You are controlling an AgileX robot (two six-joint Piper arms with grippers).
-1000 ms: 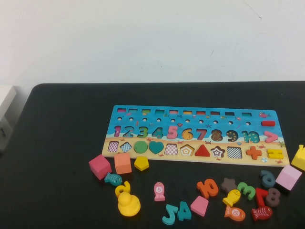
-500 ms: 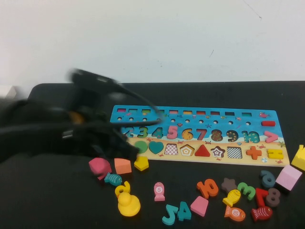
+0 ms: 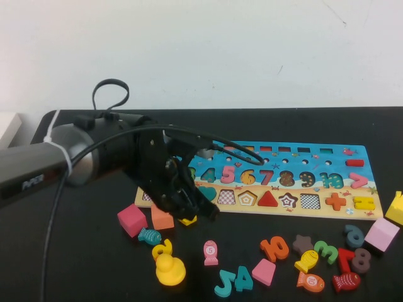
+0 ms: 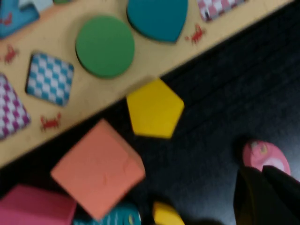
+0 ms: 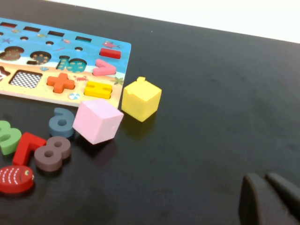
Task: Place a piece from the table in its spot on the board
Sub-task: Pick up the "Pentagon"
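Note:
The yellow pentagon piece [image 3: 187,220] [image 4: 154,108] lies flat on the black table [image 3: 283,126], just off the board's near edge, beside an orange cube [image 3: 162,218]. The board [image 3: 343,160] [image 4: 93,101] has its five-sided cut-out [image 3: 247,199] uncovered in the sandy strip, between a checkered square and the red triangle. My left gripper [image 3: 210,214] [image 4: 258,171] hangs shut and holding nothing just right of the piece, its wrist covering the board's left end. My right gripper [image 5: 265,177] shows only in its wrist view, shut over bare table.
Near the piece lie a pink cube [image 3: 131,219], a teal fish [image 3: 149,236], a yellow duck [image 3: 169,270] and a pink fish [image 3: 210,251]. Loose numbers and fish [image 3: 315,261] crowd the front right. A yellow house block [image 5: 141,98] and a pink cube [image 5: 98,121] sit off the board's right end.
My left arm has swung in from the left and now hangs low over the board's left end and the yellow pentagon. The pieces on the table have not moved.

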